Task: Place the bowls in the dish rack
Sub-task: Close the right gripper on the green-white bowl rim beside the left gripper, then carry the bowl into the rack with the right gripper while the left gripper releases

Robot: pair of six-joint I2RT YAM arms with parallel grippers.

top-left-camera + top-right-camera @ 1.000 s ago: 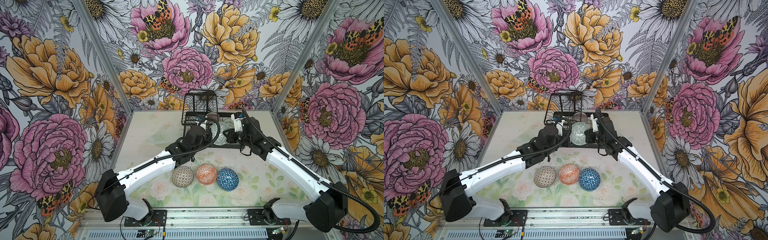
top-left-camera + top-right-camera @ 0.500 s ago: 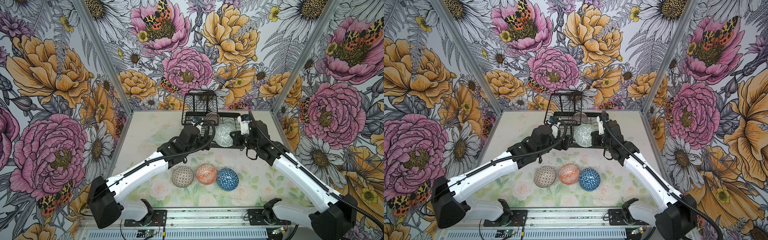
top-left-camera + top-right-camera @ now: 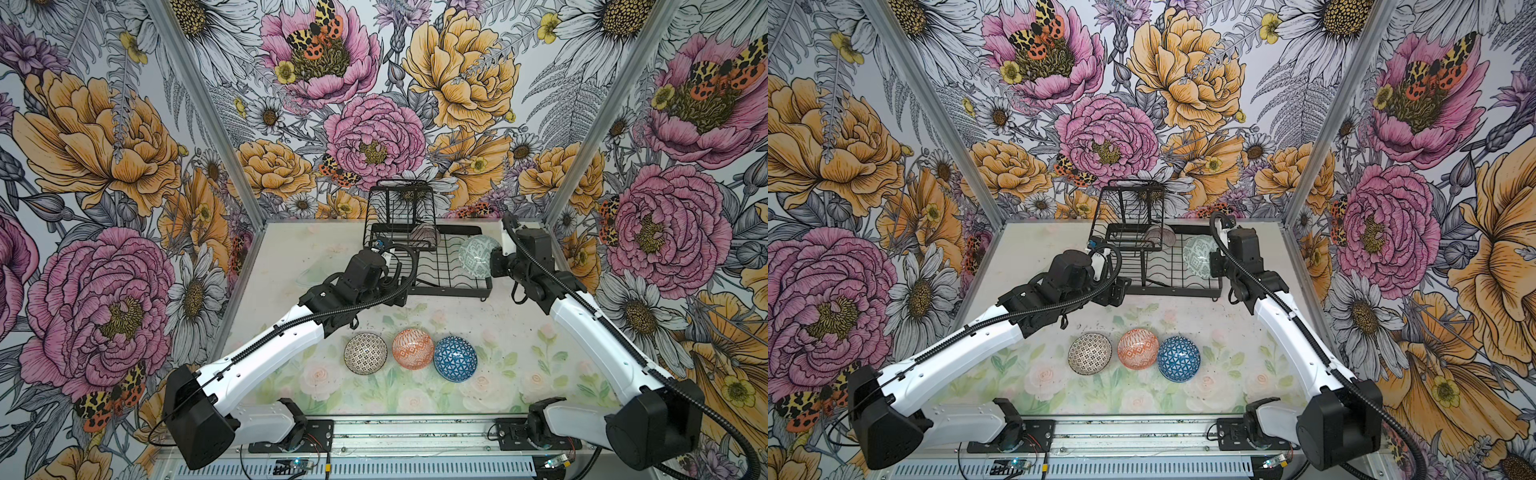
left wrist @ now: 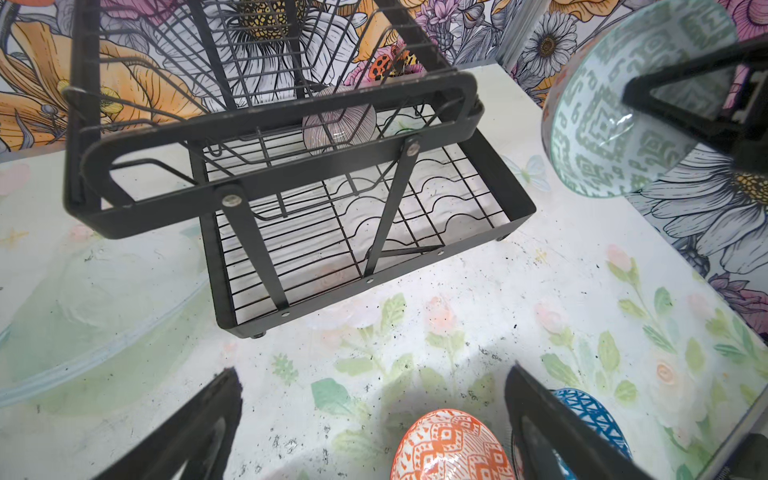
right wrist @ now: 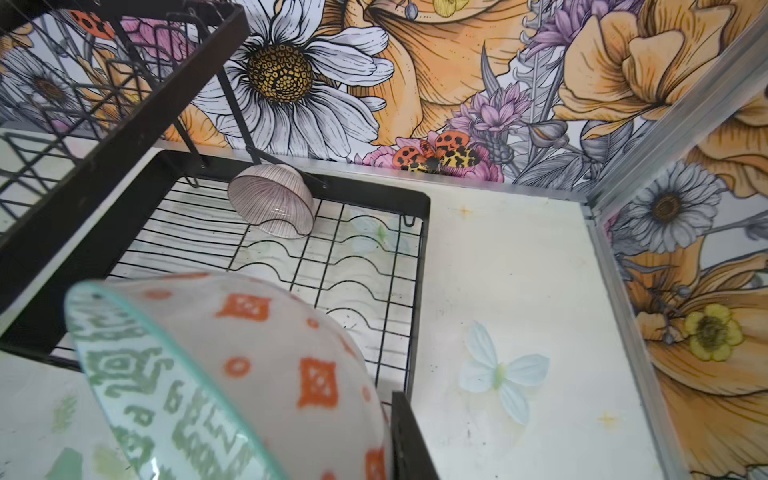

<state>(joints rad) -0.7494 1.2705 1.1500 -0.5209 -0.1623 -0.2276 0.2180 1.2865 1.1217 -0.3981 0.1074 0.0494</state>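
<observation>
We locate the dish rack (image 3: 446, 287) at the far centre of the table (image 3: 286, 266), with its raised basket tier (image 3: 401, 208) over the left end and the wire lower tray open to the right. The right gripper (image 3: 493, 262) is clamped on the rim of the green-patterned bowl (image 3: 477, 255). One finger (image 4: 685, 106) lies inside the bowl in the left wrist view and the other finger (image 5: 409, 436) runs along its orange-diamond outer wall in the right wrist view. This bowl is carried on edge over the right end of the lower tray, with its mouth turned toward the left arm. We cannot tell whether it touches the rack wires. The pink-lined bowl (image 5: 272, 203) is inside the rack: it lies tipped on its side at the far edge of the lower tray, just below the raised tier. The left gripper (image 4: 372, 374) hangs over bare table just in front of the rack's near left corner. Its jaws stand wide apart and nothing is between them. Three bowls sit in a close row on the near part of the table, well apart from the rack, in both top views: the dotted bowl (image 3: 365, 354) on the left, the orange bowl (image 3: 413, 348) in the middle, and the blue bowl (image 3: 455, 358) on the right. The orange bowl shows its patterned inside in the left wrist view.
</observation>
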